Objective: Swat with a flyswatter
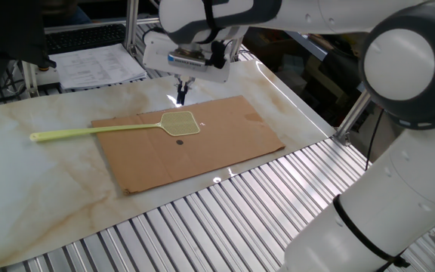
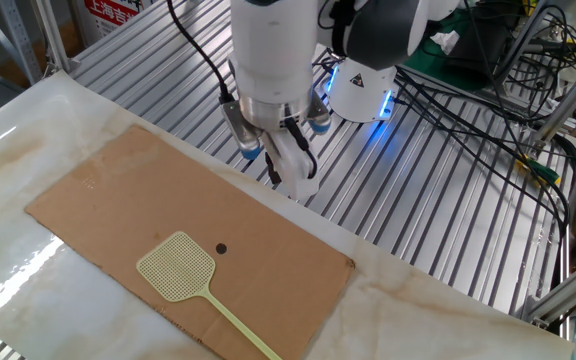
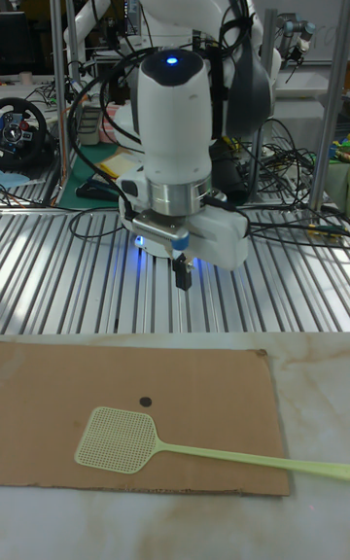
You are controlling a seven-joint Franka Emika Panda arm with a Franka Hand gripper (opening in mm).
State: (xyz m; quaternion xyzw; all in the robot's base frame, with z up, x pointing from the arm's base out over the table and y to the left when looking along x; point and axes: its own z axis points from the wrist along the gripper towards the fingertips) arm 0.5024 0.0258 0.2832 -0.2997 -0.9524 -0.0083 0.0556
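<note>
**A:** Why is the flyswatter [image 1: 119, 129] lying flat like that, with nobody gripping it?

**B:** It is resting on the cardboard sheet [image 1: 195, 147], its mesh head sitting just beside a small dark spot [image 1: 179, 141]. I am guessing that spot is standing in for the fly, so the sheet is probably serving as a target pad, sparing the marble bench [image 1: 51, 189] from the slap. The long handle is running off the edge of the sheet and out over the bench, which is leaving plenty of it free to grab.

**A:** And the claw?

**B:** The claw [image 1: 180, 94] is hanging in the air, pointing down, with nothing in it. Its fingers are looking close together, nearly touching, in the tall fixed view, where the claw [image 3: 182, 273] is showing as one dark stub.

**A:** So where is the swatter lying relative to the claw?

**B:** Below it and off to one side. In the tall view the swatter's head [image 3: 117, 439] is lying lower and on the far side of the sheet from the claw, with the handle stretching away sideways. The claw is hovering above the sheet's near edge, close to the arm's base, well apart from the handle.

**A:** So the pickup is not yet happening?

**B:** I am judging so; the claw is needing to travel over to the handle and drop down first.
</note>
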